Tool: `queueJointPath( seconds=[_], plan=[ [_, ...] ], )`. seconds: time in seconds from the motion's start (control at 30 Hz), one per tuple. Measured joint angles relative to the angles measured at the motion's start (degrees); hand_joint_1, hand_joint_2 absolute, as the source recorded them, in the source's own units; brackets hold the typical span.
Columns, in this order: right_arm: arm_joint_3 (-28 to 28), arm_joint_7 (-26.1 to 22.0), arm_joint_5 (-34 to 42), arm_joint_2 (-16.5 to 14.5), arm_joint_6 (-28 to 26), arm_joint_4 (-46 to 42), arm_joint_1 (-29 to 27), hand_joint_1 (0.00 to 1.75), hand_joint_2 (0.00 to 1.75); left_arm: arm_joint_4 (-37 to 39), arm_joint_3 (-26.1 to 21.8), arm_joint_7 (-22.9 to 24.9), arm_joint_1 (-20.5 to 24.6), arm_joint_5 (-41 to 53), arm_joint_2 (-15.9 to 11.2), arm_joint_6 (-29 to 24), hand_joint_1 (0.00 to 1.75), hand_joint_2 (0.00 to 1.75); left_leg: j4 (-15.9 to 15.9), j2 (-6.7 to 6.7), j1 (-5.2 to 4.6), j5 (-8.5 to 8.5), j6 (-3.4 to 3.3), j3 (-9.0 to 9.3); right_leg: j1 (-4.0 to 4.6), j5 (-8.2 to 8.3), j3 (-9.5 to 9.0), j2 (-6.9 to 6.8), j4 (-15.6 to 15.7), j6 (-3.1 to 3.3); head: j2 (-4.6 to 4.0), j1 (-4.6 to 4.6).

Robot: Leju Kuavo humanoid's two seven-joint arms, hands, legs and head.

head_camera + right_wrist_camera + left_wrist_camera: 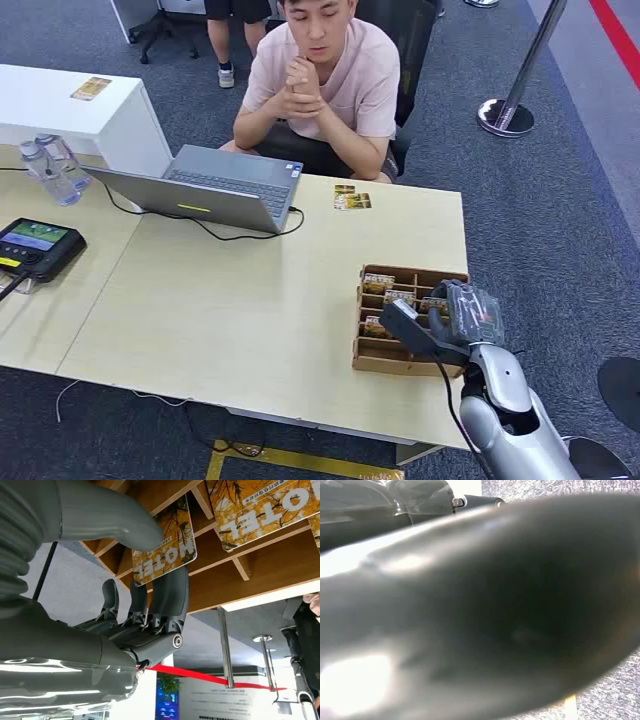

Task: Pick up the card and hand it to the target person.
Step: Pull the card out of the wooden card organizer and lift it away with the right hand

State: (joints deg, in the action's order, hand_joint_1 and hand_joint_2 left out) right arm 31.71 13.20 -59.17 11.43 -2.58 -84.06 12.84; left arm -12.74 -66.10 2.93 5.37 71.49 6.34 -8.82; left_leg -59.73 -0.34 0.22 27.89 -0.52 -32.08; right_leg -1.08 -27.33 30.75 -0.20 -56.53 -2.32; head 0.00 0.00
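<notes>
In the box (370, 350), right hand (158, 587) seemingly pinches card (166, 545).

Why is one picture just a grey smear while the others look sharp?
Left wrist view: a dark, glossy surface sits too close to the lens, blurred, with white glare patches. Right wrist view: sharp, the card lettering readable between thumb and fingers. Head view: evenly lit, table clear.
</notes>
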Motion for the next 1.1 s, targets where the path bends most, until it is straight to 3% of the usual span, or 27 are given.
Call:
queueJointPath(
  seconds=[0.17, 0.27, 0.33, 0.47, 1.1],
  plan=[
    [0.02, 0.0, -0.01, 0.0, 0.14, 0.04, 0.0, 1.1, 1.75, 0.0, 0.0, 0.04, 0.0, 0.0, 0.01, 0.01, 0.0, 0.0, -0.01, 0.0, 0.0, 0.0, -0.01, -0.02, 0.0, 0.0, 0.01, 0.0, 0.0, 0.0, 0.0, 0.0],
    [0.04, 0.0, -0.02, 0.0, 0.37, 0.2, 0.01, 1.43, 1.75, 0.0, 0.0, 0.11, 0.0, 0.0, 0.02, 0.01, 0.0, 0.0, -0.02, 0.0, 0.0, 0.0, -0.01, -0.04, 0.0, 0.0, 0.02, 0.0, 0.0, 0.0, 0.0, 0.0],
    [0.08, 0.0, -0.02, 0.0, 0.41, 0.32, 0.05, 1.52, 1.75, 0.0, 0.0, 0.08, 0.0, -0.01, 0.02, 0.01, 0.0, 0.0, -0.03, 0.0, 0.0, 0.01, -0.02, -0.04, 0.0, 0.0, 0.02, 0.0, 0.0, 0.0, 0.0, 0.0],
    [0.52, -0.01, -0.02, 0.0, 0.42, 0.46, 0.45, 1.55, 1.75, 0.0, -0.02, -0.41, 0.0, -0.02, 0.02, -0.01, 0.0, 1.75, -0.05, 0.0, 0.0, 0.02, -0.04, -0.03, 0.0, 0.01, 0.02, 0.0, 0.0, -0.02, 0.0, 0.0],
    [1.34, -0.97, 0.03, 0.0, -0.2, 0.81, 1.21, 1.52, 1.75, 0.0, -0.17, -2.54, 0.0, -0.71, 0.02, -0.95, 0.0, 1.75, -0.19, 0.0, 0.0, -0.02, -0.17, -0.15, -0.01, 0.13, 0.03, 0.01, 0.03, -0.2, 0.0, 0.0]
  ],
)
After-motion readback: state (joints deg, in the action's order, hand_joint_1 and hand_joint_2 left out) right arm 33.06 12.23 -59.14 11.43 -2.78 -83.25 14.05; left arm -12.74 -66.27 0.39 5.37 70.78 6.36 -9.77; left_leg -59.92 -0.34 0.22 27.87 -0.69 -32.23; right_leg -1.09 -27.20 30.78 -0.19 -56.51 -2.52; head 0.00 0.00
